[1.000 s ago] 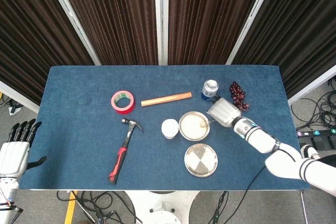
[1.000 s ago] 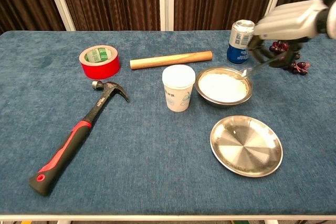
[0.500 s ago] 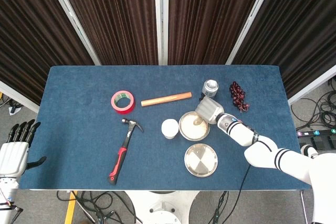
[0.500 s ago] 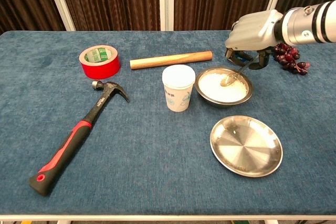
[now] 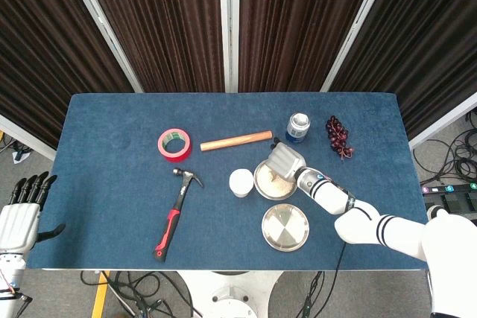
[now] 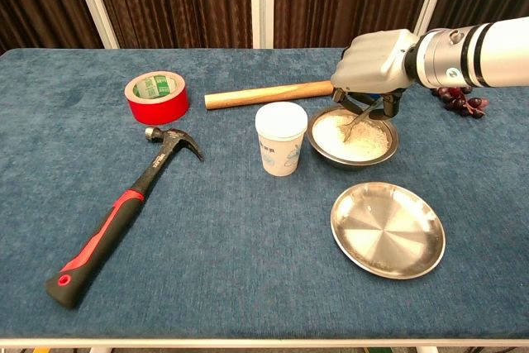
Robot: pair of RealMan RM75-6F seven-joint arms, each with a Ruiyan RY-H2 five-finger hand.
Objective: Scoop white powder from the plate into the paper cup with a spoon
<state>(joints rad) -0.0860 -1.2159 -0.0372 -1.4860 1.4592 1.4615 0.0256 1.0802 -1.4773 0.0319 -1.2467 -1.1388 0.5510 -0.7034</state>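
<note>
The steel plate (image 6: 350, 161) of white powder (image 6: 369, 141) sits right of the white paper cup (image 6: 281, 138). My right hand (image 6: 372, 59) hovers over the plate's far edge and grips a metal spoon (image 6: 357, 120), whose bowl end dips down into the powder, tilted left. In the head view the right hand (image 5: 285, 160) covers the upper right of the plate (image 5: 259, 184), with the cup (image 5: 241, 182) just to its left. My left hand (image 5: 20, 212) hangs off the table's near left corner, fingers apart and holding nothing.
An empty steel plate (image 6: 388, 230) lies nearer than the powder plate. A hammer (image 6: 124, 204), red tape roll (image 6: 156, 97) and wooden rod (image 6: 269, 94) lie to the left. A can (image 5: 298, 127) and dark grapes (image 6: 459, 98) sit behind the right hand.
The right hand moved left from beside the can to over the plate. The spoon went from the plate's right rim to dipping into the powder.
</note>
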